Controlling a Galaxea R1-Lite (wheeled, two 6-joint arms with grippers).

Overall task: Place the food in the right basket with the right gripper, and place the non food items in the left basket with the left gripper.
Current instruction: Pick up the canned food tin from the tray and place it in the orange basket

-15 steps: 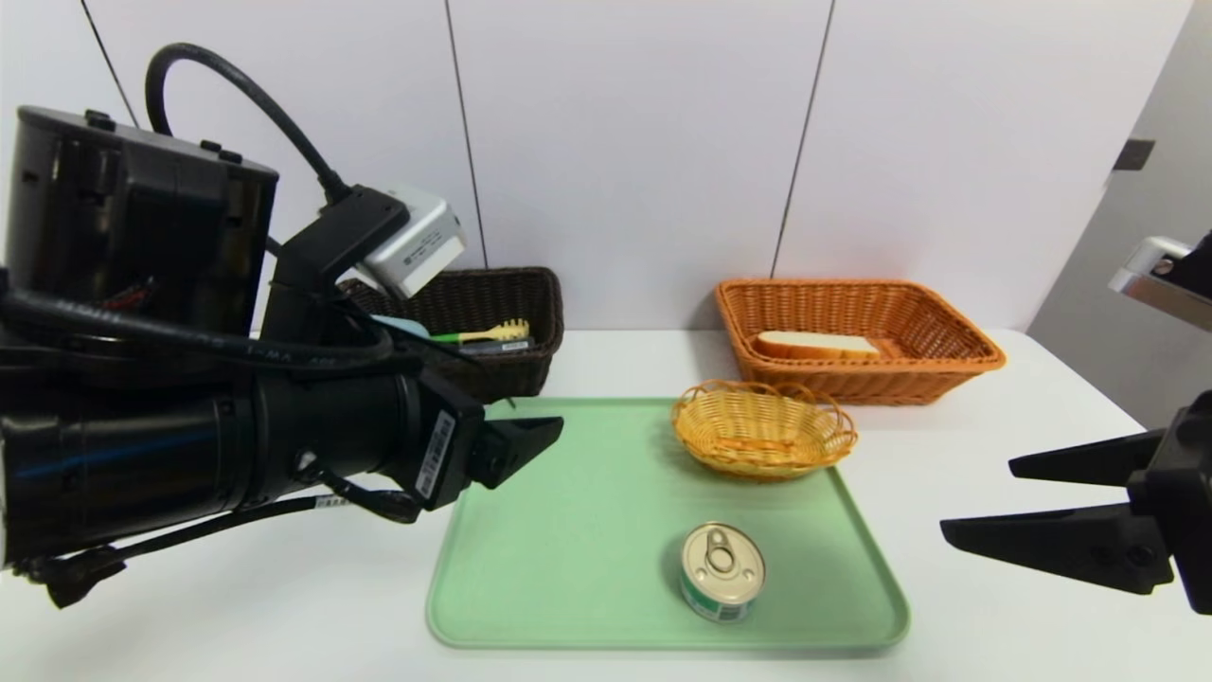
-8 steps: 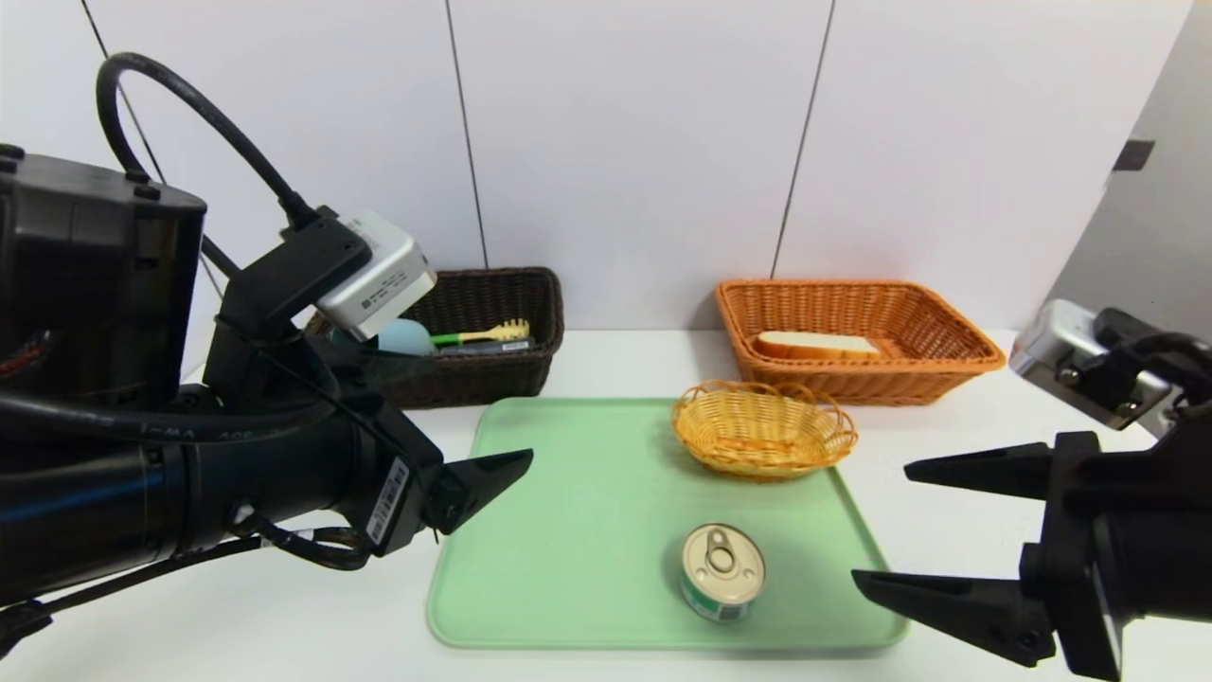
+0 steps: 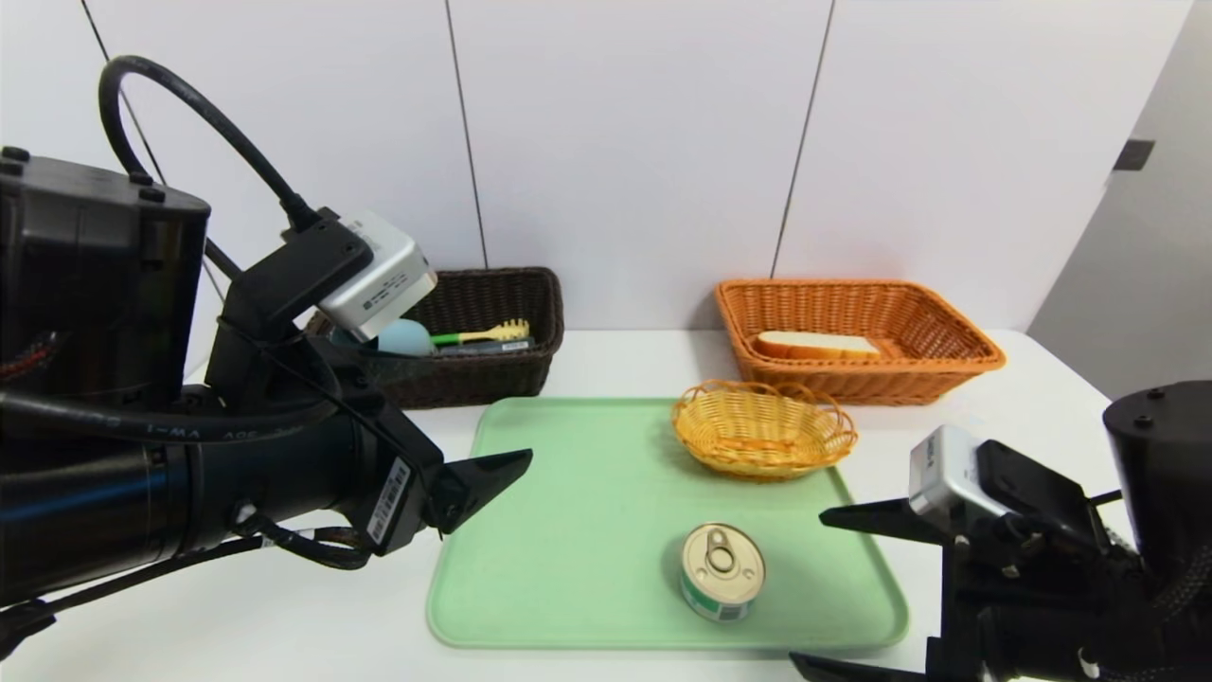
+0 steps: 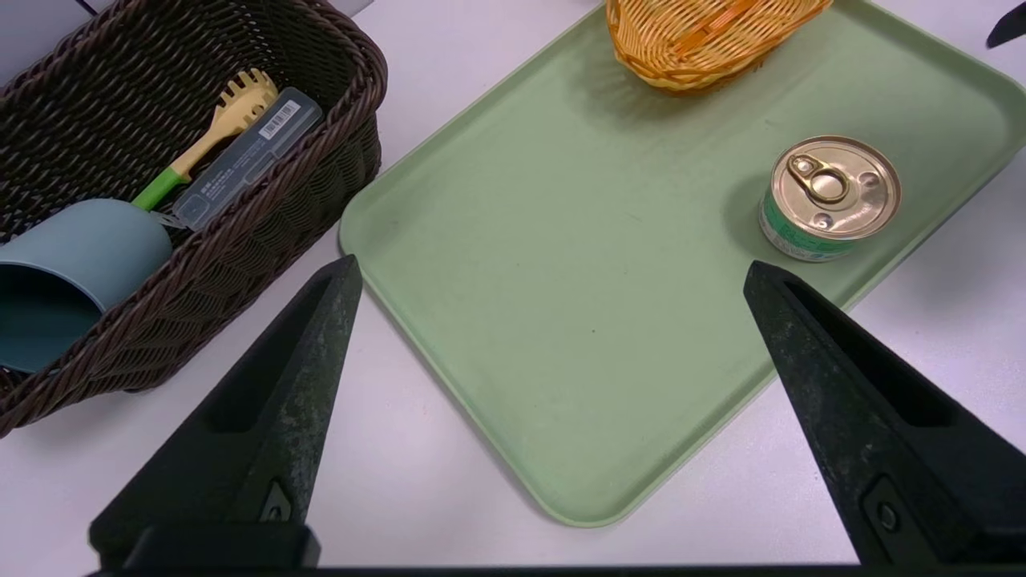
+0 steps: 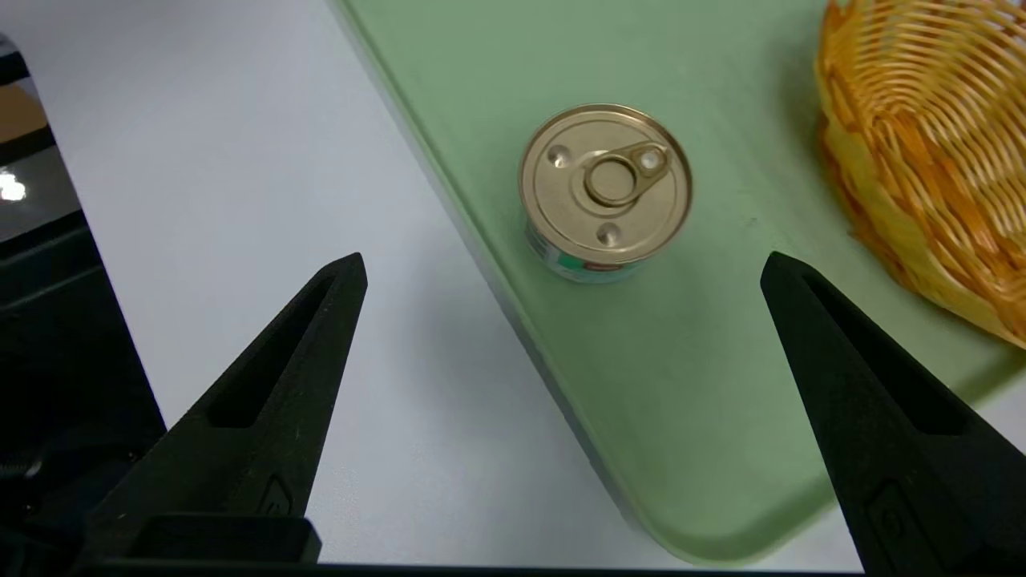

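Note:
A food can (image 3: pixel 722 572) with a gold pull-tab lid stands on the green tray (image 3: pixel 568 530), near its front right. A small empty yellow wicker basket (image 3: pixel 763 429) sits at the tray's back right. The right basket (image 3: pixel 947 355) is orange and holds a bread slice (image 3: pixel 816 345). The left basket (image 3: pixel 492 374) is dark brown and holds a blue cup (image 4: pixel 76 268), a yellow pasta fork (image 4: pixel 210 128) and a clear case (image 4: pixel 248 156). My left gripper (image 4: pixel 551 264) hovers open over the tray's front left corner. My right gripper (image 5: pixel 563 260) hangs open by the tray's front right corner, just short of the can (image 5: pixel 605 191).
The tray lies on a white table (image 3: pixel 284 616) that ends at a white panelled wall behind both baskets. My left arm's bulk (image 3: pixel 142 455) fills the table's left side. Bare tray surface (image 4: pixel 561 240) stretches between the can and the left basket.
My right arm has swung in and down from the far right to the tray's front right corner. My left gripper shifted slightly a second ago, then stayed still.

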